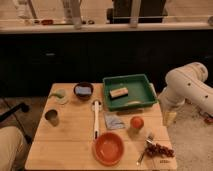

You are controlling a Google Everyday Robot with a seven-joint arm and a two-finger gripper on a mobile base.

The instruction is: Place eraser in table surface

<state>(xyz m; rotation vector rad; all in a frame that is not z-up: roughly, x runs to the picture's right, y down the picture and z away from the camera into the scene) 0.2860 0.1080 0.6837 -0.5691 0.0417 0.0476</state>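
Observation:
A tan block-shaped eraser (118,92) lies inside the green tray (149,93) at the back right of the wooden table (70,145). The white arm comes in from the right. My gripper (169,117) hangs well above table height beside the table's right edge, just right of the tray's front corner and apart from the eraser. Nothing shows in it.
On the table are a dark bowl with a blue sponge (83,90), a green item (59,95), a cup (51,116), a white brush (96,119), a grey cloth (114,121), an orange fruit (136,122), an orange bowl (108,148), a fork (144,151) and grapes (160,150). A dark counter stands behind.

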